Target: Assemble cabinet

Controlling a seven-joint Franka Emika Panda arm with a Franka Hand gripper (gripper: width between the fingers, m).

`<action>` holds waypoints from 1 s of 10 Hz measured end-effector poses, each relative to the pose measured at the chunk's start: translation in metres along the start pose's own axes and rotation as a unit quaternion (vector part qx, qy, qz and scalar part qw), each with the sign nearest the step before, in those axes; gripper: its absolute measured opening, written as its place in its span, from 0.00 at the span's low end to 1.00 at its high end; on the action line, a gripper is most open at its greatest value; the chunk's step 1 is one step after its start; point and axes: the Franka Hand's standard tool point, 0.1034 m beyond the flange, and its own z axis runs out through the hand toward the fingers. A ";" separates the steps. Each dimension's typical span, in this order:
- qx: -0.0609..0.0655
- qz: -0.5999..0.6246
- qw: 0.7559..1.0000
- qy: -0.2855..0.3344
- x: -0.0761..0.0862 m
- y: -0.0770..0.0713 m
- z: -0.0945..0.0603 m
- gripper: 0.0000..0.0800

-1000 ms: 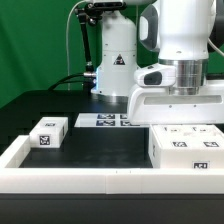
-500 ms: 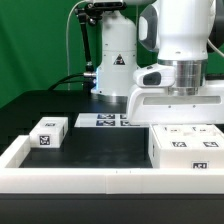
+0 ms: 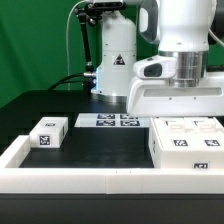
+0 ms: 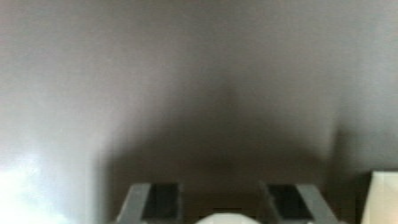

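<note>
Assembly is judged barely begun: the cabinet body [image 3: 188, 148] is set at the bench's [image 3: 100, 146] near corner, exterior view's right, one panel [image 3: 48, 133] lies loose at the opposite edge, and the end effector [image 4: 222, 190] is partly open, empty.

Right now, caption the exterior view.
Arm above the cabinet body, small tagged piece at the exterior view's left, marker board behind.
</note>
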 end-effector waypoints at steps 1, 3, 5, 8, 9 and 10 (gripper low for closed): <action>0.001 0.003 1.000 -0.003 0.001 -0.001 -0.009 0.25; 0.000 0.003 1.000 -0.007 0.002 -0.001 -0.015 0.25; 0.000 0.003 1.000 -0.008 0.001 -0.001 -0.013 0.25; 0.000 0.003 1.000 -0.010 0.000 -0.001 -0.023 0.24; 0.000 0.003 1.000 -0.015 0.000 -0.001 -0.030 0.23; -0.001 0.003 1.000 -0.022 0.004 -0.001 -0.046 0.23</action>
